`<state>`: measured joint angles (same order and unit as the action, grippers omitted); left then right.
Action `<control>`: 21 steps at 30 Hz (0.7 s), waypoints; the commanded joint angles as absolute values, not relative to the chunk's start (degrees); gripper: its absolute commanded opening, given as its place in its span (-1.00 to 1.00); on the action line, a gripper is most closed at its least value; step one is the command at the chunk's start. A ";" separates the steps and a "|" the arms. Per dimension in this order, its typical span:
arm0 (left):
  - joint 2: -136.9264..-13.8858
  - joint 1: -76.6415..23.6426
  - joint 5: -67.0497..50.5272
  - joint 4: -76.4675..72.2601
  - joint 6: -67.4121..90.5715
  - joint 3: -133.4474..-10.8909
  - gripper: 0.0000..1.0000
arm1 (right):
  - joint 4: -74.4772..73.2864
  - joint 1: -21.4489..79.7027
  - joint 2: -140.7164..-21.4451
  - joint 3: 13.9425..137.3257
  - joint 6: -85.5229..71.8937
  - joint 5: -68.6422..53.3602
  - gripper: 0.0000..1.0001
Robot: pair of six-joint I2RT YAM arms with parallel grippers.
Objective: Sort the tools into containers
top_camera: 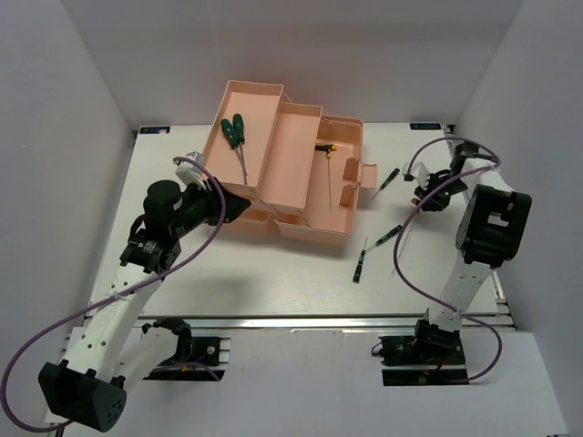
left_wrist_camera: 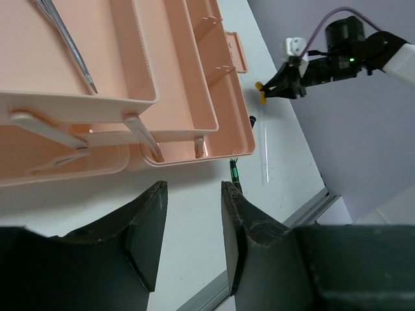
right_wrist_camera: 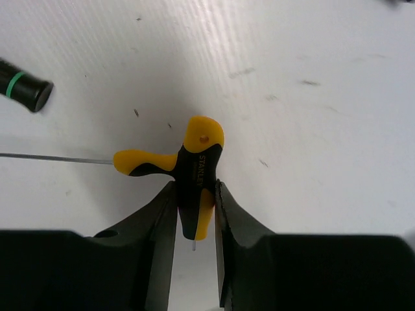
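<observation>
The salmon-pink toolbox (top_camera: 339,232) stands open at the back middle, its trays fanned out. Two dark green screwdrivers (top_camera: 235,132) lie in the far-left tray; their shafts (left_wrist_camera: 68,42) show in the left wrist view. A yellow-black T-shaped screwdriver (top_camera: 325,147) lies in the box base. Three slim black-green screwdrivers (top_camera: 385,180) (top_camera: 390,234) (top_camera: 361,266) lie on the table to the right. My right gripper (top_camera: 421,194) (right_wrist_camera: 195,188) is shut on another yellow-black T-shaped screwdriver (right_wrist_camera: 196,162) at the table surface. My left gripper (top_camera: 246,208) (left_wrist_camera: 192,191) is open and empty by the box's front-left corner.
The white table (top_camera: 273,282) ends in a metal rail (top_camera: 301,320) at the near edge. Grey walls close in the back and sides. A black-green handle end (right_wrist_camera: 23,91) lies just left of the held tool. One slim screwdriver (left_wrist_camera: 235,173) lies near the box's front.
</observation>
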<state>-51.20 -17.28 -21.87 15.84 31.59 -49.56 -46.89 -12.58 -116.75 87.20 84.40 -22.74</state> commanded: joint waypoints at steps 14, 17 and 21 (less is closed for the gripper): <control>-52.47 -21.62 -24.79 12.13 30.94 -53.08 0.04 | -42.58 8.68 -102.64 104.23 63.74 -38.61 -1.00; -52.73 -24.34 -22.77 12.22 30.67 -53.88 0.05 | -43.05 12.74 -110.43 111.77 59.68 -34.99 -1.00; -53.70 -28.64 -20.31 11.51 30.76 -54.14 0.05 | -44.92 13.36 -118.47 121.54 58.62 -30.86 -1.00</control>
<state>-53.25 -26.35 -22.50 12.82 31.31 -51.90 -44.69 16.01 -114.43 117.91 63.00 -35.68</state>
